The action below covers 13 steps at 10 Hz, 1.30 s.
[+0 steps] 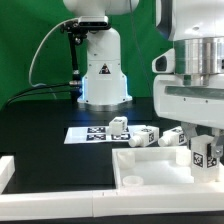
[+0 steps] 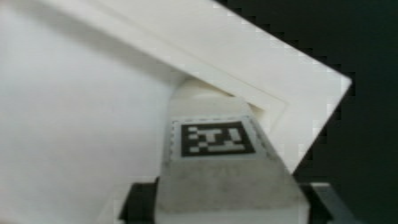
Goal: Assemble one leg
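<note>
My gripper is shut on a white leg with a black-and-white tag, at the exterior view's right. It holds the leg upright over the near right corner of the large white tray-like part. In the wrist view the leg runs out from between the dark fingers of my gripper. Its far end is at the tray part's raised corner rim. Whether it touches there I cannot tell. Three more legs lie behind the tray part.
The marker board lies on the black table to the left of two of the loose legs. The robot base stands at the back. A white block sits at the near left edge. A green wall closes the back.
</note>
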Each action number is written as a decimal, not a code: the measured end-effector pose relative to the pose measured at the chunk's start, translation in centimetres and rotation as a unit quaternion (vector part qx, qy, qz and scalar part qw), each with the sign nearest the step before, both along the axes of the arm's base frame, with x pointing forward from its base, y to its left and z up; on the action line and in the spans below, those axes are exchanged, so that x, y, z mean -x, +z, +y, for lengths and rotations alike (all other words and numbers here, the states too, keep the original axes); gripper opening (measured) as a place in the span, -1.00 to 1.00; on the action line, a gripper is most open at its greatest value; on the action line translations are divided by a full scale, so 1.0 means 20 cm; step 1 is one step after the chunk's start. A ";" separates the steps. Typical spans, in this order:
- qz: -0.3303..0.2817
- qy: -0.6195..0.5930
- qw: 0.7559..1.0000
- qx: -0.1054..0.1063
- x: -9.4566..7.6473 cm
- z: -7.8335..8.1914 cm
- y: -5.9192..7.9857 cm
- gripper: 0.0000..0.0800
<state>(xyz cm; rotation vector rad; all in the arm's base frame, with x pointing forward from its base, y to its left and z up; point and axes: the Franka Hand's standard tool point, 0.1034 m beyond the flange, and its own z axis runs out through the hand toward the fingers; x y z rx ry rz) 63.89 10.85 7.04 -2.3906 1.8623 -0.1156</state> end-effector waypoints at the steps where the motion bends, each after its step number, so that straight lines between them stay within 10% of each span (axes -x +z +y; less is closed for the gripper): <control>1: 0.002 -0.059 0.998 -0.021 0.00 -0.01 0.00 -0.28; 12: 0.018 -0.347 0.934 -0.076 0.00 -0.02 -0.01 -0.28; 13: 0.018 -0.347 0.935 -0.076 0.00 -0.02 -0.01 0.22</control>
